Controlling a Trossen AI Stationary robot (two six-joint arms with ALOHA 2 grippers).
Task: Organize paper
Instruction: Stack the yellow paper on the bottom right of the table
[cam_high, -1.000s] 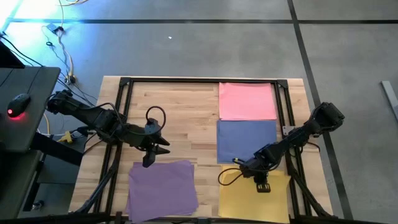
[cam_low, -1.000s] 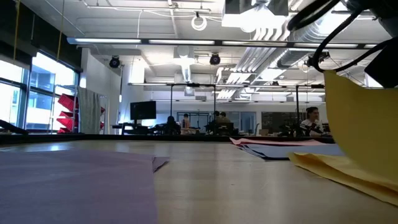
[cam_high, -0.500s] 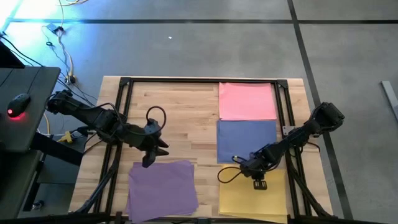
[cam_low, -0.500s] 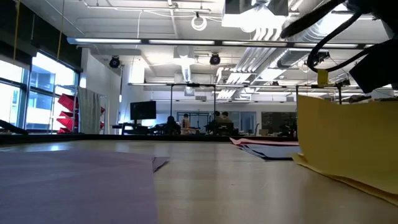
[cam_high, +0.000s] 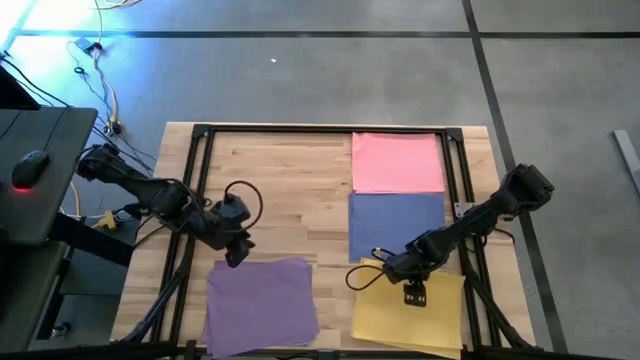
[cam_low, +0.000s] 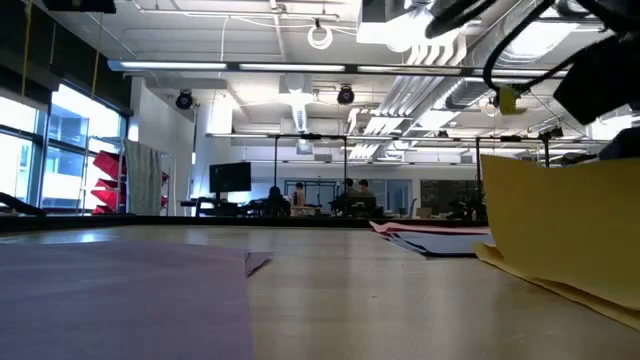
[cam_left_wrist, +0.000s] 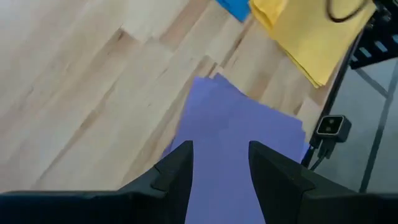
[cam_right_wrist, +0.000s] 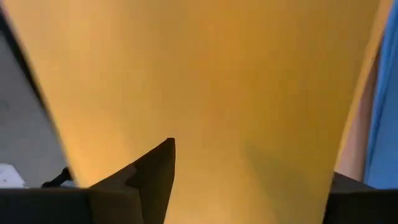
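My right tool (cam_high: 415, 291), jaws wide, releases the yellow sheet (cam_high: 440, 318) at the bench's (cam_high: 290, 180) five o'clock; left tool (cam_high: 234, 253), half-open and empty, should next take the purple sheet (cam_high: 262, 300).

Pale wooden plank desk (cam_high: 290, 190): light tan, striped grain. Black metal frame (cam_high: 200, 133) along its edges. Flat square pink paper sheet (cam_high: 397, 162): plain salmon pink. Square blue paper sheet (cam_high: 396, 222): plain slate blue. Square purple paper sheet (cam_high: 261, 298): plain lavender. Square yellow paper sheet (cam_high: 410, 318): plain mustard yellow. Robot arms dark, near black. Grey floor (cam_high: 300, 70), dark seam lines.
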